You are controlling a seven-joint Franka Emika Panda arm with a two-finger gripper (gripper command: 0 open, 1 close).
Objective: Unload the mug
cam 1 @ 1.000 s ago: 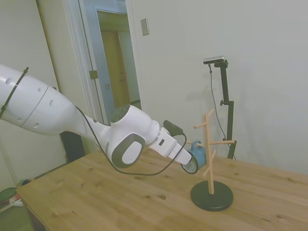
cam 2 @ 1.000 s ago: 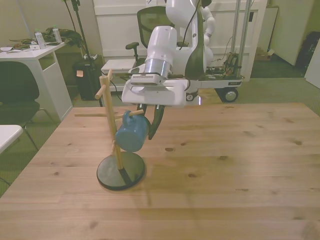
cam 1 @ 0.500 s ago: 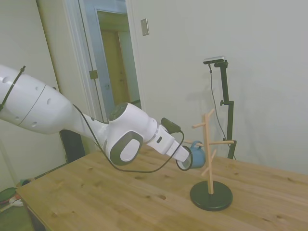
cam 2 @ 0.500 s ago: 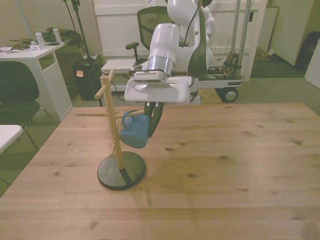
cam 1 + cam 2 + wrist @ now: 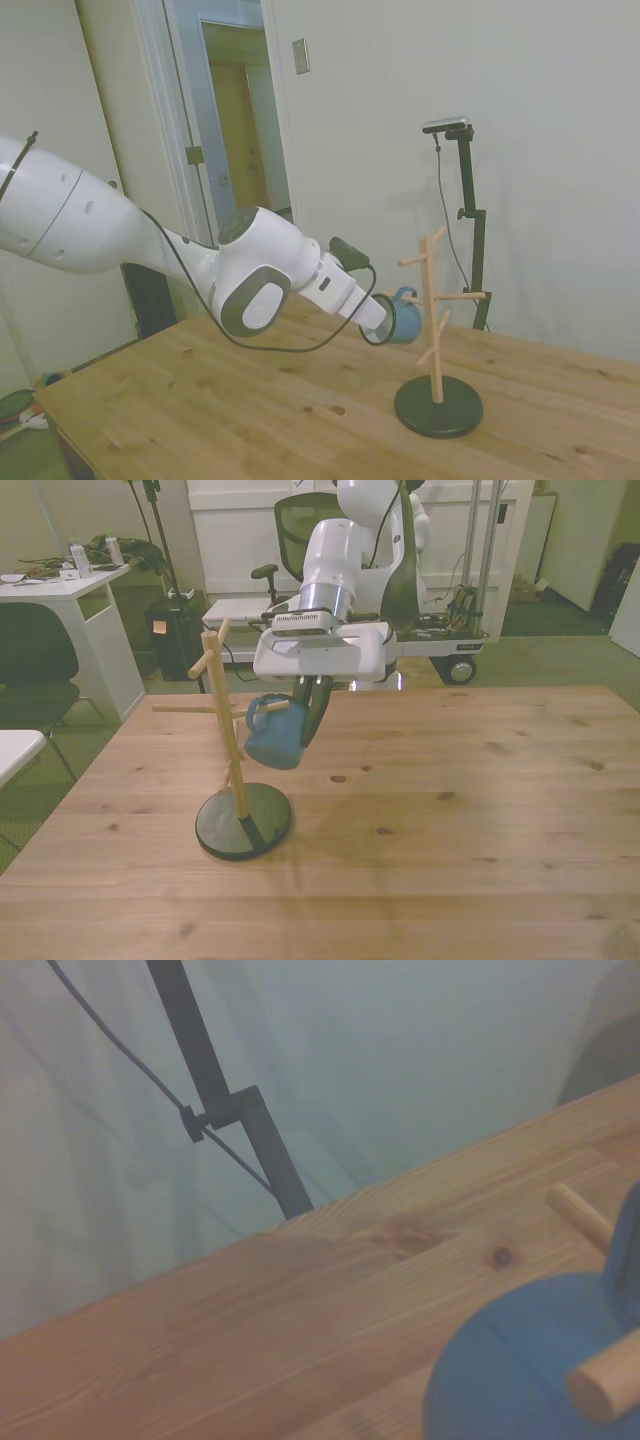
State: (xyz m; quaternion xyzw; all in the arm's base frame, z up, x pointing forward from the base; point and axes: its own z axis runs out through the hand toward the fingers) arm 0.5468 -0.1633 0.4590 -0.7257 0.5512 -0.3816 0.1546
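Gripper: two dark fingers pinching the wall of the small light-blue enamel mug, carried tilted in the air above the wooden table, toward the edge nearest the robot's base; the tilt suits sliding the handle along a peg. Mug: interior not visible, contents cannot be told; handle is still hooked on a peg of the pale wooden peg rack on a black round base.
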